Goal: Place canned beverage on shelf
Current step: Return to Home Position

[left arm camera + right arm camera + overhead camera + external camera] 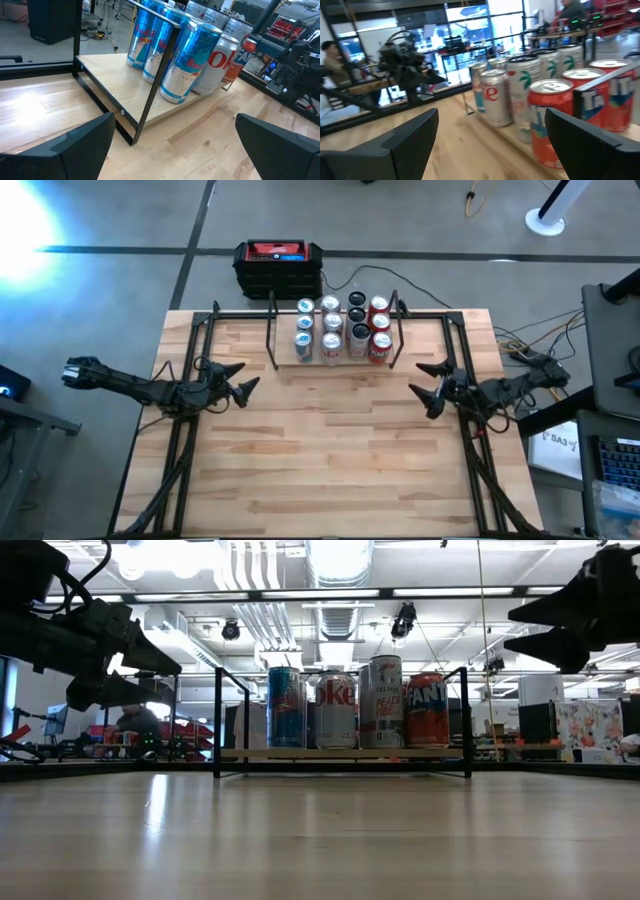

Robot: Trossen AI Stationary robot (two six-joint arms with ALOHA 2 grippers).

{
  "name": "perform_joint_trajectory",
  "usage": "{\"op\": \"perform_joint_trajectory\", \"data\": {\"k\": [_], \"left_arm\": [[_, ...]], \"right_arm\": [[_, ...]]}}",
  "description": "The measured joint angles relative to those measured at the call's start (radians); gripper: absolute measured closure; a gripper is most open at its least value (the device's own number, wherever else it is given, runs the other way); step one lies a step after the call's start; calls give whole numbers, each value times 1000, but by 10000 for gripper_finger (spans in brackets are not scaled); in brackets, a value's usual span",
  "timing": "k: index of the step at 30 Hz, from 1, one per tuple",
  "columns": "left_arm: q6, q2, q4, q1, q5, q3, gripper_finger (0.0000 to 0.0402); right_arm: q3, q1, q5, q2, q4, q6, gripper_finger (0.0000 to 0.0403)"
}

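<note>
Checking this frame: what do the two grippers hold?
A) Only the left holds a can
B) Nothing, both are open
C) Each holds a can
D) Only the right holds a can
B: the left gripper and right gripper are open and empty, while the cans stand on the shelf.

Cans [340,328] crowd the shelf [286,363] at the far edge; the table [330,450] before it lies open.

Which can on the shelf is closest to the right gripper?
The front red can, at the shelf end toward the right gripper; the other reds stand behind it.
</note>
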Motion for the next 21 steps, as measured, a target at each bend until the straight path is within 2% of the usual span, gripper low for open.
{"op": "perform_joint_trajectory", "data": {"k": [8, 21], "left_arm": [[0, 0, 0, 0, 0, 0, 3], [0, 0, 0, 0, 0, 0, 3]], "right_arm": [[0, -92, 0, 1, -1, 2, 54], [-1, -97, 1, 27, -2, 1, 54]]}}
